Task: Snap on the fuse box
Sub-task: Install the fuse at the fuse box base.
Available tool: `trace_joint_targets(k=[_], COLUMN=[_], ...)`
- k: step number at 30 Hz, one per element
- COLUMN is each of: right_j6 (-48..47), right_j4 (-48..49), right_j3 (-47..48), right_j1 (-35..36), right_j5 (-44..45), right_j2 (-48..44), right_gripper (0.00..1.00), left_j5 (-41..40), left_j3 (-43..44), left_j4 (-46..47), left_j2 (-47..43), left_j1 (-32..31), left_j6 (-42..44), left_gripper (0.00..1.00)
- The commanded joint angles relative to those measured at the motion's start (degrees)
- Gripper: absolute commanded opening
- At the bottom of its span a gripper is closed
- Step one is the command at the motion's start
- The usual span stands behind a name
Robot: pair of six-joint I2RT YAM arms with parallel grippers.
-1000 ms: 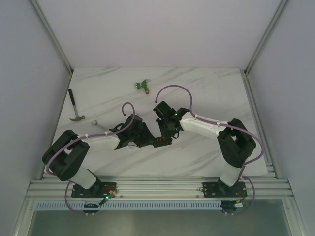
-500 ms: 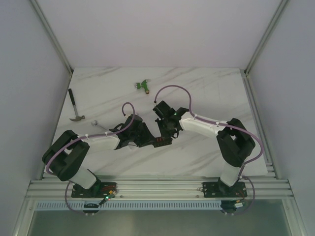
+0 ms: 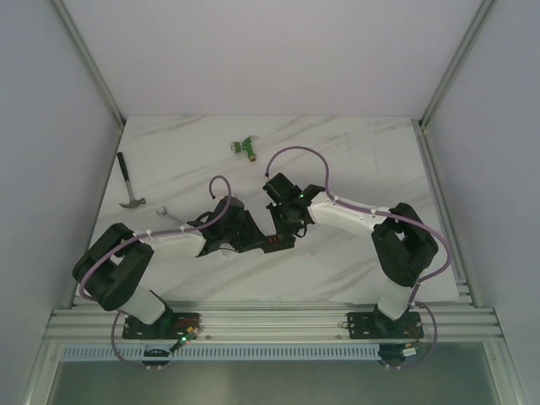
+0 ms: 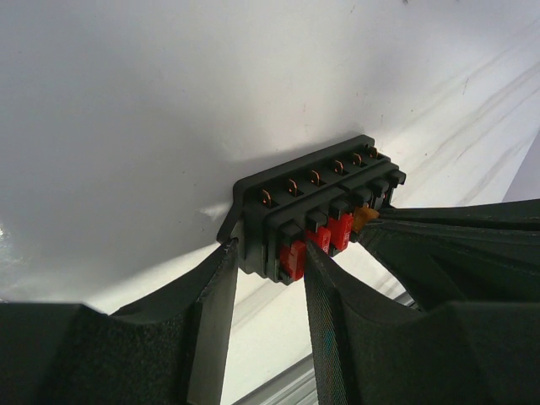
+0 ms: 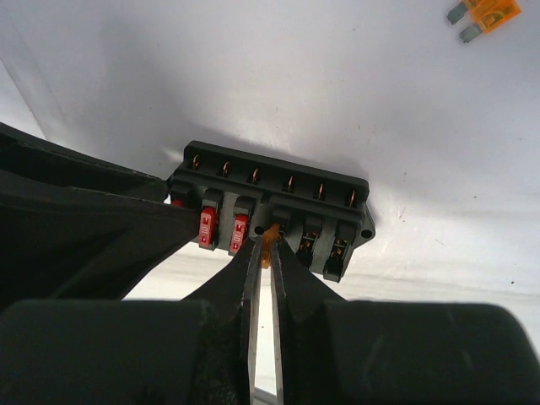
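White marble table (image 3: 363, 152) carried the fuse box (image 5: 270, 198) near its middle, the left gripper (image 4: 268, 263) clamped across its left end. The right gripper (image 5: 263, 253) pinched an orange fuse (image 5: 269, 234) at a slot; pressed crooked, it could jam or slip free.

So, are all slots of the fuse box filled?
No, the two slots at the right end of the fuse box are empty in the right wrist view.
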Motion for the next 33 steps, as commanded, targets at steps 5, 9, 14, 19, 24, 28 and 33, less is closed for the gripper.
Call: trace_joint_targets(k=[5,9,14,19,24,28,33], right_j6=[-2.55,-3.17,-3.74,-3.82,-4.05,-3.73,-3.09], right_j4=[-13.85,-14.88,-15.58,-16.13,-15.26,-13.88,-13.97], right_j3=[-6.51,-6.7,-6.12,-4.18,-3.21,-2.93,-4.06], right_j1=[-0.8,-0.8,-1.31,-1.67,-0.5,1.17,2.56], right_j5=[3.6,4.39,5.2,5.42,3.68,1.89,2.58], right_j2=[6.14,5.59,4.34,3.1,4.25,5.72,9.1], right_gripper=[0.0,0.0,0.0,0.0,0.0,0.0,0.0], left_j5=[-1.36,-1.21,-1.13,-1.25,-1.13,-1.18,-1.29], left_j3=[-1.1,-1.01,-0.84,-1.0,-0.7,-0.69,-0.66], left_j4=[-2.21,-2.3,-2.38,-2.42,-2.39,-2.43,-2.3], left_j2=[0.64,0.87,0.94,0.72,0.85,0.78,0.99], left_j1=[0.64,0.77,0.81,0.85,0.86,0.85,0.86], left_j6=[-0.05,-0.05,-0.05,-0.08,-0.04,-0.19,-0.3], left_gripper=[0.45,0.45,0.44,0.44,0.45,0.44,0.45])
